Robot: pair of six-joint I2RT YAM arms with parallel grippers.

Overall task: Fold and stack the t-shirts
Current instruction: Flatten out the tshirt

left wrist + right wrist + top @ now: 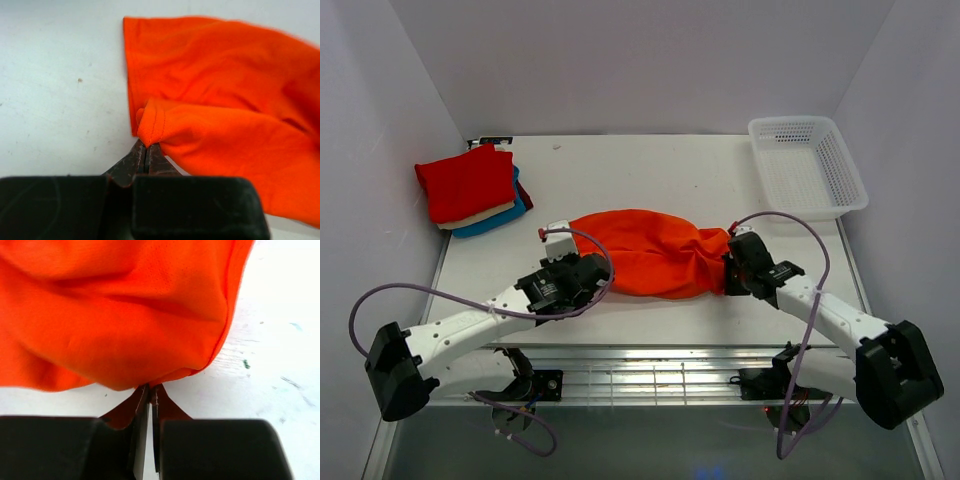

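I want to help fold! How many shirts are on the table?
4. The orange shirt lies mid-table; the red shirt, cream shirt and blue shirt sit folded in a stack at the far left. More could hide under that stack.

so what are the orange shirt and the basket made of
Orange shirt: soft knit cloth, probably cotton jersey, with a matte finish. It bunches into loose folds, and the wrist views show a stitched hem and a fine knit texture.
Basket: looks like rigid white plastic with a smooth finish. It has moulded mesh walls and floor and an even, solid rim.
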